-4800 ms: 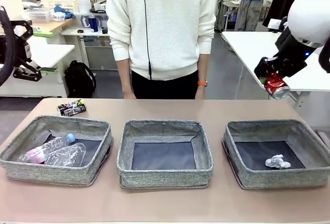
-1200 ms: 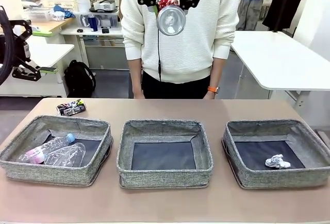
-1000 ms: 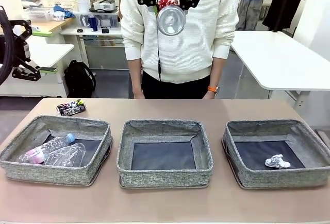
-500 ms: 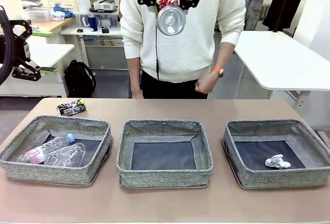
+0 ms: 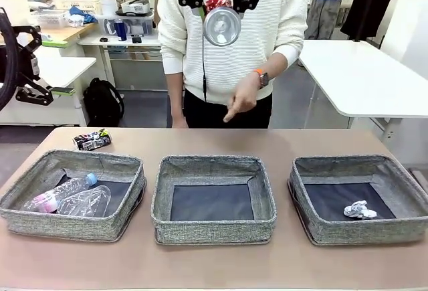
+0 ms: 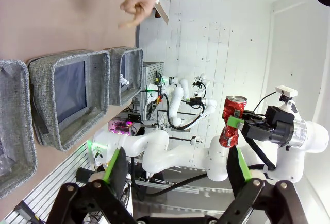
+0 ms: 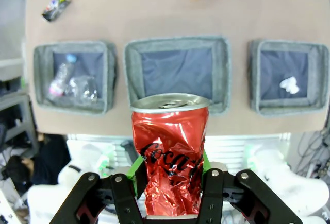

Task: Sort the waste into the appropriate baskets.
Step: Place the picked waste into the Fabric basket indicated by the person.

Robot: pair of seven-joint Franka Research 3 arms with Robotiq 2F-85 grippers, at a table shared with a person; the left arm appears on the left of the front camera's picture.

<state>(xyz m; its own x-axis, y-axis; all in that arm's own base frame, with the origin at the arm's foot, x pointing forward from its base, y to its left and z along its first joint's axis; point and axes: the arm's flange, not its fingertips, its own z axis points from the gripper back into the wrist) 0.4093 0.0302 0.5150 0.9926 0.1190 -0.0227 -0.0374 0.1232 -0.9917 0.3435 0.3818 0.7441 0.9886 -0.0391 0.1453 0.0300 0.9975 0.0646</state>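
Moved: person's hand (image 5: 239, 100) has been moved in toward the middle at waist height within the last half second; the index finger is now pointed down toward the far side of the middle basket (image 5: 214, 164).
Unmoved: right pincer (image 5: 221, 7) has been kept high above the middle of the table (image 5: 314, 140) for the past second, well clear of everything on it.
Right pincer state: clamped on the red can (image 7: 172, 152), which is crushed and held on its side between the green pads.
Left pincer state: left pincer (image 6: 175, 170) is spread wide, with nothing between the fingers.
Meaning for task: the pointing is judged to be a cue that the can belongs in the middle basket; release is not yet done.
Middle basket: only its dark bottom is seen, so cans are judged to go here.
Left basket: left basket (image 5: 73, 160) holds the bottle (image 5: 63, 194) with a blue cap and a clear plastic bottle (image 5: 88, 203), lying side by side and touching.
Right basket: right basket (image 5: 361, 164) holds the paper ball (image 5: 360, 209) near its front wall.
Still unsorted: black can (image 5: 92, 140) lies on the table behind the left basket, beside its far rim.
In the way: the straight drop to the middle basket is open; the pointing hand hangs beyond the far rim, so a descent kept toward the near side is judged safer.
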